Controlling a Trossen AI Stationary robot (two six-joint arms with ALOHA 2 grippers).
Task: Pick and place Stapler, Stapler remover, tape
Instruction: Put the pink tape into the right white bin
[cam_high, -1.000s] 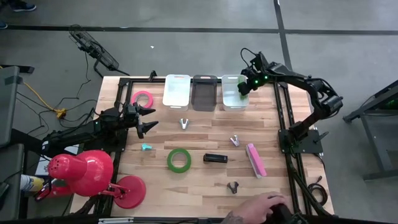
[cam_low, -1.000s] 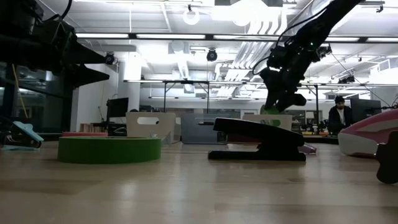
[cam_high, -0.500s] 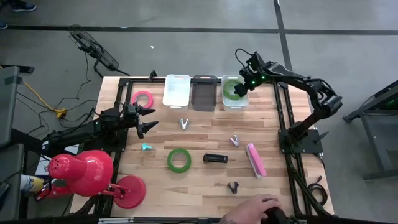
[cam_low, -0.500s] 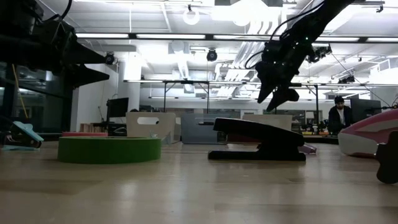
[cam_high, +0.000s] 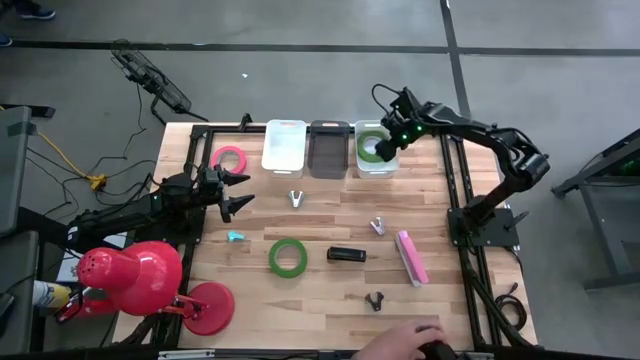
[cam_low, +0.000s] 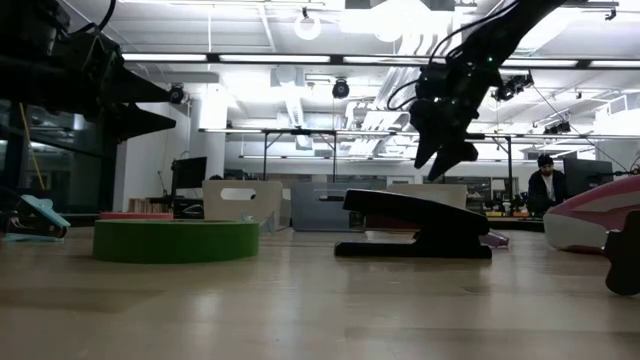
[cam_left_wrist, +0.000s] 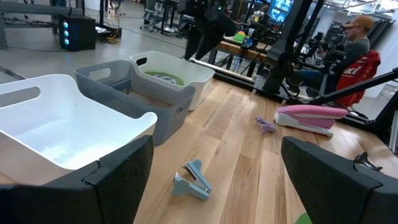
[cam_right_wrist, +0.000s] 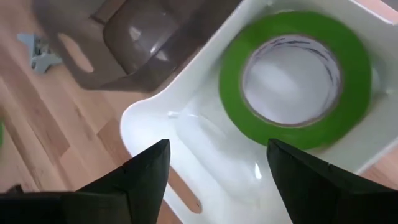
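My right gripper (cam_right_wrist: 214, 180), jaws apart and empty, hangs over the white bin (cam_right_wrist: 186, 134) holding one green tape roll (cam_right_wrist: 295, 78); next I fetch the other green roll (cam_high: 287, 257).

A robotics lab: workbenches (cam_low: 300, 150), monitors (cam_left_wrist: 280, 7), concrete floor (cam_high: 300, 90).

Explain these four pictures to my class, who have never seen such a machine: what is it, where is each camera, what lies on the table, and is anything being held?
It is a robot with two dark arms at a wooden table. One picture looks straight down, one looks level across the tabletop, and one camera rides on each wrist.

The right gripper hangs open over the right-hand white bin, where a green tape roll lies; it holds nothing. The left gripper waits open at the left, empty.

On the table lie a pink tape roll, another green roll, a black stapler, a pink stapler and small staple removers. A grey bin and another white bin stand alongside.
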